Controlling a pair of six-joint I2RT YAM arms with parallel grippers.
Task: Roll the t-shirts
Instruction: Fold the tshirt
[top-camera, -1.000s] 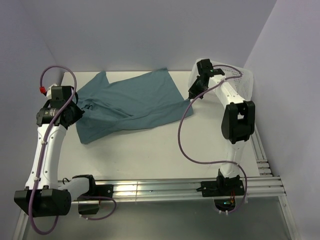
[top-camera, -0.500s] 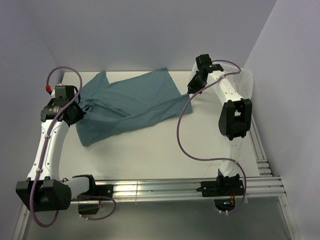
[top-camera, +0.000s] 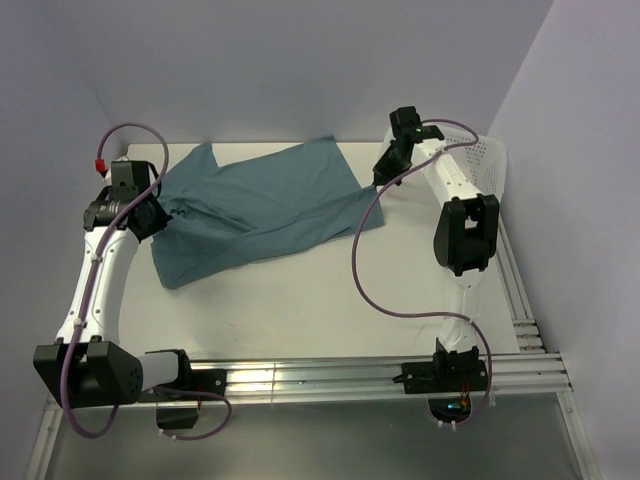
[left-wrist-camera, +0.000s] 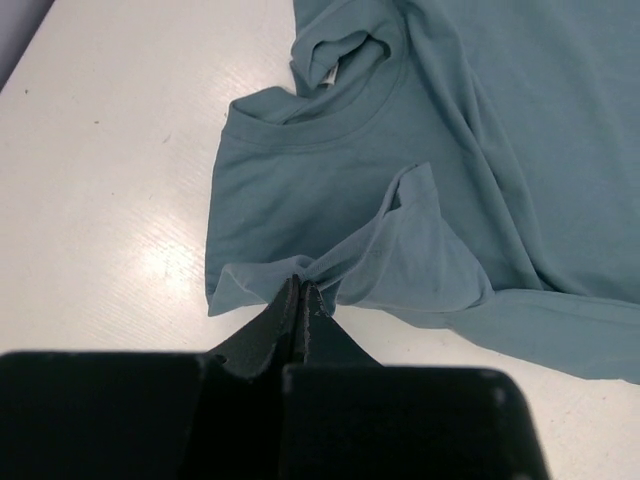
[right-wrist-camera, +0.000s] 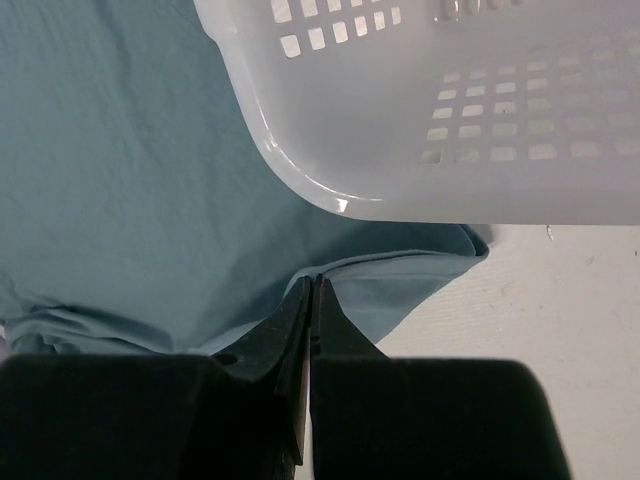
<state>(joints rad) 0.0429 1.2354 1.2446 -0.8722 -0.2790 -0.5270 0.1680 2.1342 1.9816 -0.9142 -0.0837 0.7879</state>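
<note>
A teal-blue t-shirt (top-camera: 260, 205) lies crumpled across the far half of the white table, collar end toward the left. My left gripper (top-camera: 157, 212) is shut on a pinch of cloth at the shirt's left edge. In the left wrist view its tips (left-wrist-camera: 300, 286) bite a fold just below the collar (left-wrist-camera: 320, 115). My right gripper (top-camera: 381, 180) is shut on the shirt's right edge beside the basket. The right wrist view shows its tips (right-wrist-camera: 313, 283) clamping a folded hem of the t-shirt (right-wrist-camera: 120, 150).
A white mesh basket (top-camera: 490, 165) stands at the back right, and its corner (right-wrist-camera: 420, 110) overhangs the shirt edge right above my right gripper. Purple cables (top-camera: 365, 260) loop off both arms. Aluminium rails (top-camera: 330, 378) run along the near edge. Walls close in on left, back and right.
Both arms have shifted a little toward the back of the table, each still gripping the shirt. The shirt's left edge looks almost unchanged.
</note>
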